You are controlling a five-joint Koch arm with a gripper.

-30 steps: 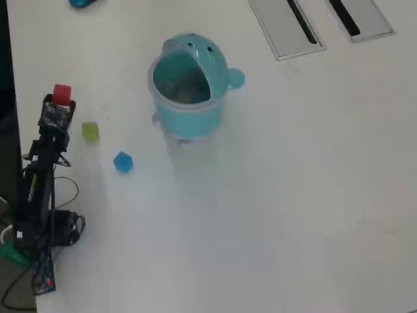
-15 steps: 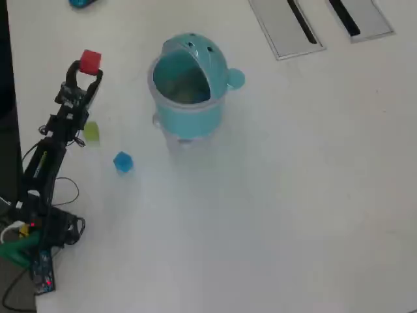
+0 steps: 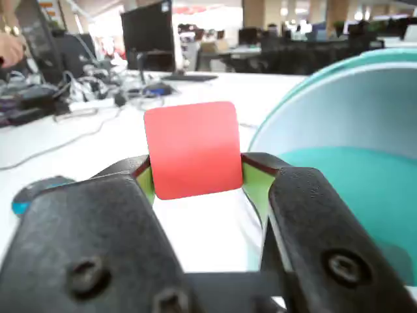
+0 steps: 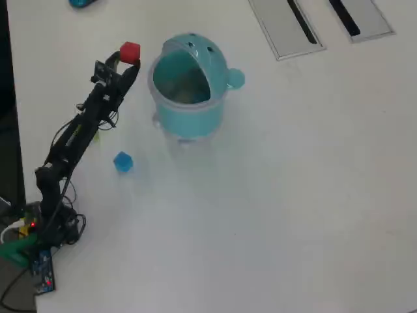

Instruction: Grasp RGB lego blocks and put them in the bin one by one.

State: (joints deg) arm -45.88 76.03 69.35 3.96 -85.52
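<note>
My gripper [image 4: 128,57] is shut on the red block [image 4: 129,52], held in the air just left of the light-blue bin [image 4: 187,111] in the overhead view. In the wrist view the red block [image 3: 192,149] sits clamped between the green-padded fingers [image 3: 255,186], and the bin's open mouth [image 3: 352,140] fills the right side. The blue block [image 4: 122,162] lies on the table left of the bin. A sliver of the yellow-green block [image 4: 95,135] shows beside my arm, which covers most of it.
Two grey panels [image 4: 285,27] with black slots lie at the back right. A small teal object [image 4: 81,3] rests at the top-left edge. The arm's base and cables [image 4: 39,235] sit at the table's left edge, beside a dark drop-off.
My gripper has carried the red block up and to the right, from beside the yellow-green block to just left of the bin. My arm now covers most of the yellow-green block.
</note>
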